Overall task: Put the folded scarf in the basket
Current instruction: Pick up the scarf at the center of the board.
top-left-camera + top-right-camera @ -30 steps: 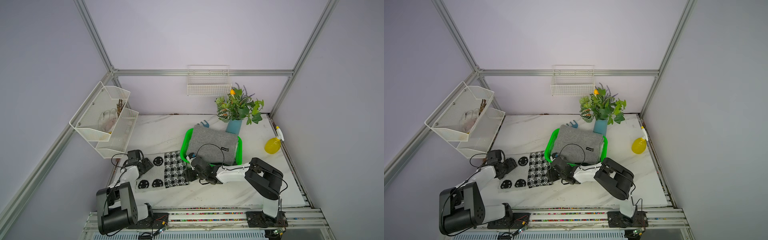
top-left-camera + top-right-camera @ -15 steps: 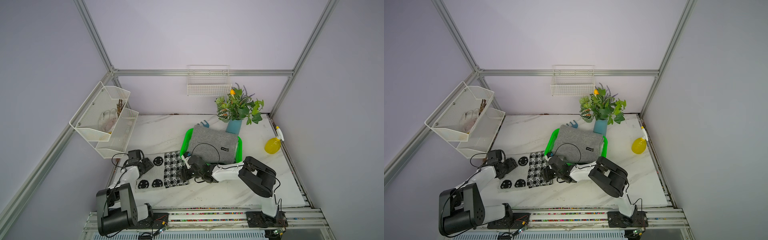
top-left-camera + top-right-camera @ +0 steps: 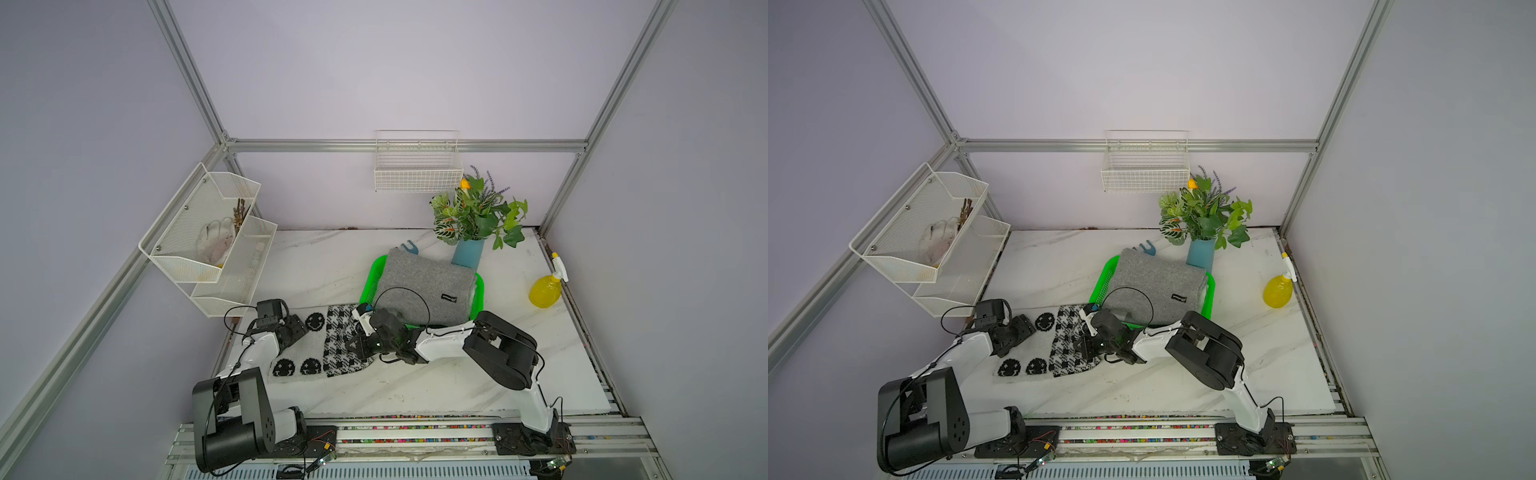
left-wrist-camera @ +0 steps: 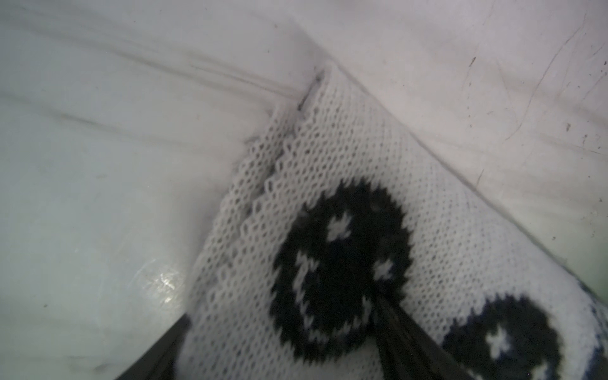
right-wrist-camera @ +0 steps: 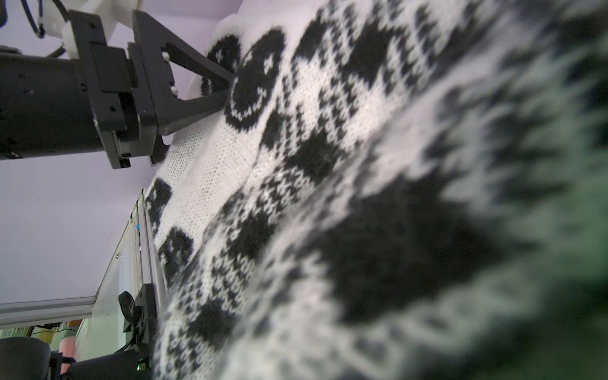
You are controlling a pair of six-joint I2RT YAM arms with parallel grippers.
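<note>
Pale lilac walls (image 3: 374,75) box me in, aluminium struts (image 3: 407,145) at their seams. White marble tabletop (image 3: 324,257) — grey-veined. A wire basket (image 3: 417,174) hangs on the back wall, a mesh rack (image 3: 199,232) on the side; light seems even.

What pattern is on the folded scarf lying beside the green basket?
Black-and-white knit scarf: smiley faces beside checks; clearest in a top view.

Even diffuse overhead light in both top views, soft faint shadows, mild wide-angle bowing at edges, pale left wrist view, small glare on tabletop (image 4: 164,283), near scarf (image 5: 362,197) heavily blurred in right wrist view.
</note>
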